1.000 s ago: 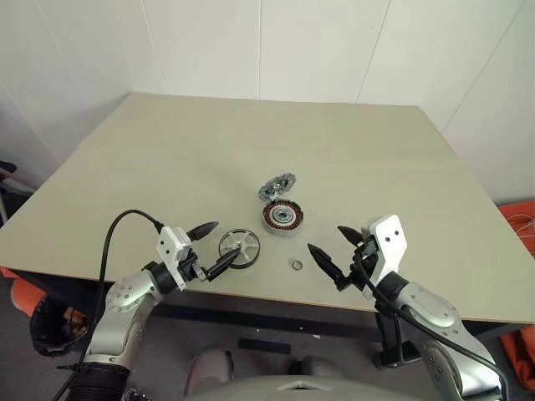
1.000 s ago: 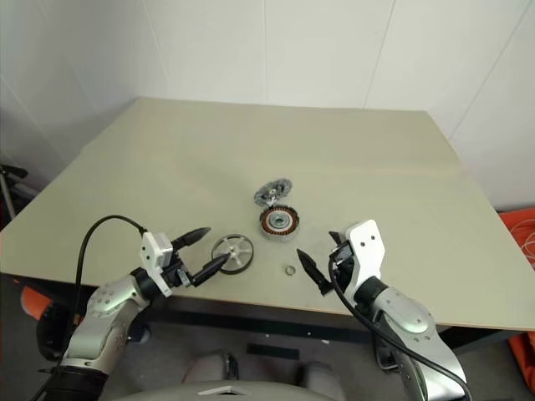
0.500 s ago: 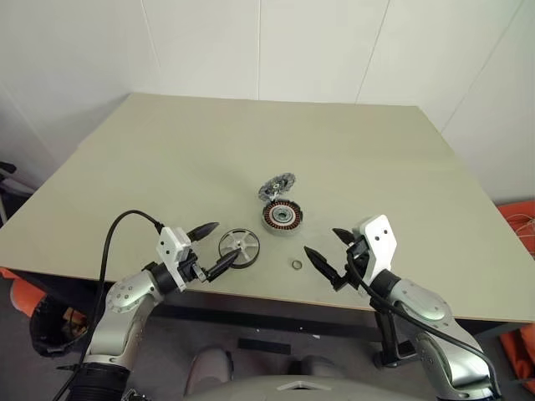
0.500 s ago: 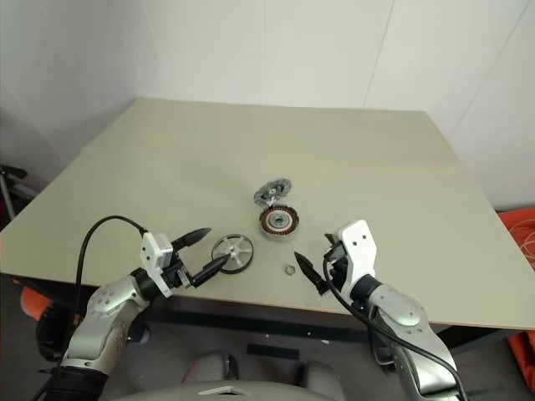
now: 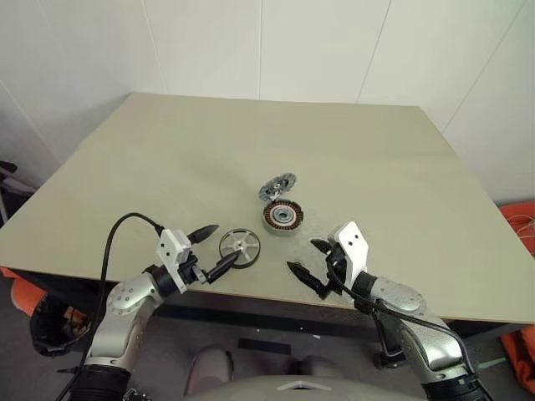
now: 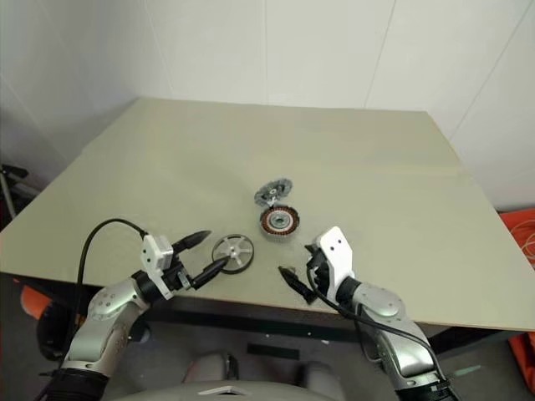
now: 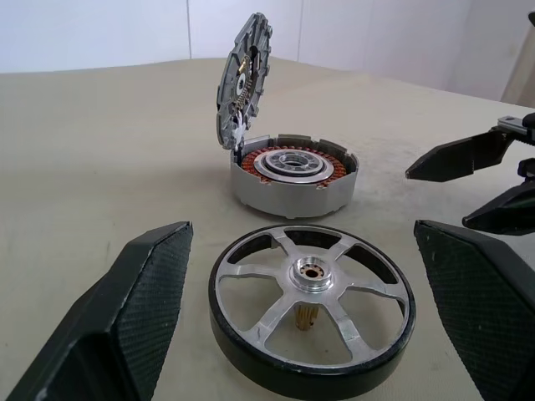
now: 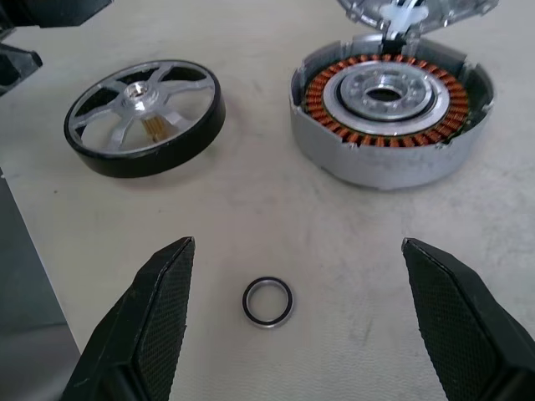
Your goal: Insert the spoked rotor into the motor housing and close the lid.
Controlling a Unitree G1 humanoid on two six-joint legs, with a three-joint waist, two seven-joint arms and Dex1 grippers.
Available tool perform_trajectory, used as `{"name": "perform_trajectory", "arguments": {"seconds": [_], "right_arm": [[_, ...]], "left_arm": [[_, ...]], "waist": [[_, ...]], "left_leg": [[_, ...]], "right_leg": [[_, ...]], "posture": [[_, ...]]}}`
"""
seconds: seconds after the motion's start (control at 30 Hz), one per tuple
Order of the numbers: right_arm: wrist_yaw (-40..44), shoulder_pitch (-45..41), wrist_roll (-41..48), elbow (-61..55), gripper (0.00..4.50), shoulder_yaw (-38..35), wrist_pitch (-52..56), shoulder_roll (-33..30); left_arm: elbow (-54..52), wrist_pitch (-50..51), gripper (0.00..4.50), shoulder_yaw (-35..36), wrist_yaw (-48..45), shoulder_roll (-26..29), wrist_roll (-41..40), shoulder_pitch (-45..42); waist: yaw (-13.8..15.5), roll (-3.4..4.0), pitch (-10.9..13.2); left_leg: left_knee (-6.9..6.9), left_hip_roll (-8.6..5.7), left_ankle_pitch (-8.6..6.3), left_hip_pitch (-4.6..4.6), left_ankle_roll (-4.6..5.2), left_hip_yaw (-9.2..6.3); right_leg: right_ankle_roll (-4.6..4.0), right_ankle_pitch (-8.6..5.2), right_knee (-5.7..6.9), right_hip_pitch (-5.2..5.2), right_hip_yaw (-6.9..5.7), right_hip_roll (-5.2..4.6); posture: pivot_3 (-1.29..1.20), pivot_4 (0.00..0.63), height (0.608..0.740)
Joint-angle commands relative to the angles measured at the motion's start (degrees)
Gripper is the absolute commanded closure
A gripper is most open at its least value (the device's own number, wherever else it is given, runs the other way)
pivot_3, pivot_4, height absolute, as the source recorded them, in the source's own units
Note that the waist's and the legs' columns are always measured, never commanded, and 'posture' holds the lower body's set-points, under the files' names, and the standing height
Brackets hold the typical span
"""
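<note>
The spoked rotor (image 5: 240,246) lies flat on the table near its front edge, dark rim around silvery spokes. My left gripper (image 5: 226,242) is open, level with the rotor, a finger on either side and touching nothing. Behind and to the right sits the motor housing (image 5: 282,217), its copper windings showing. The lid (image 5: 277,185) stands tilted up at the housing's far side. My right gripper (image 5: 301,255) is open and pointing down-left, hovering just in front of the housing. Between its fingers (image 8: 159,309) on the table lies a tiny metal ring (image 8: 267,302).
The beige table (image 5: 167,167) stretches wide behind the parts. Its front edge (image 5: 251,291) runs just under both grippers. White walls stand behind, and a black cable (image 5: 113,242) loops off the left wrist.
My right gripper has sunk and moved left, toward the small ring and the table's front edge. The left gripper and the parts have stayed put.
</note>
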Motion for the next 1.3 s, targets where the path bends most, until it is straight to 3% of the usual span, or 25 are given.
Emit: {"name": "perform_trajectory", "arguments": {"seconds": [0.03,0.3,0.97,1.1,1.3], "right_arm": [[2.53,-2.17,-0.74,2.34,0.02,0.72,-3.45,-0.67],[5.7,-5.31,-2.88,6.71,0.02,2.74,-5.67,-1.05],[6.41,-5.1,-3.76,-0.08,0.02,2.88,1.54,-5.76],[6.31,-5.25,-4.11,-0.35,0.93,3.05,1.87,-5.79],[6.27,-5.37,-4.58,-0.19,3.02,3.22,1.82,-5.49]], "left_arm": [[-0.83,-1.12,0.0,0.31,0.03,-0.13,-0.35,-0.32],[-1.41,-1.1,0.0,0.33,0.13,-0.06,-0.35,0.27],[-5.1,0.13,0.0,0.1,1.88,-0.15,-1.0,2.64],[-5.36,0.25,0.0,0.02,1.92,-0.15,-1.07,2.83],[-5.44,0.3,0.0,-0.01,1.93,-0.22,-1.02,2.91]], "waist": [[-0.01,0.0,0.0],[-0.08,0.0,0.0],[-0.05,0.02,0.01],[-0.06,0.02,0.01],[-0.07,0.02,0.01]], "left_leg": [[0.01,0.0,0.0,0.0,0.0,0.0],[0.02,0.01,0.0,0.0,0.0,0.0],[0.01,0.01,0.0,0.0,0.0,0.0],[0.01,0.01,0.0,-0.01,0.0,0.0],[0.01,0.01,0.0,-0.01,0.0,0.0]], "right_leg": [[0.0,0.0,0.0,0.0,0.0,0.0],[-0.01,0.01,0.01,0.01,0.0,0.0],[-0.01,0.0,0.01,0.0,0.0,0.0],[-0.01,0.01,0.01,0.0,0.0,0.01],[-0.01,0.0,0.01,-0.01,0.0,0.0]], "posture": [[0.0,0.0,0.74],[0.0,0.0,0.74],[0.0,0.0,0.74],[0.0,0.0,0.74],[0.0,0.0,0.74]]}}
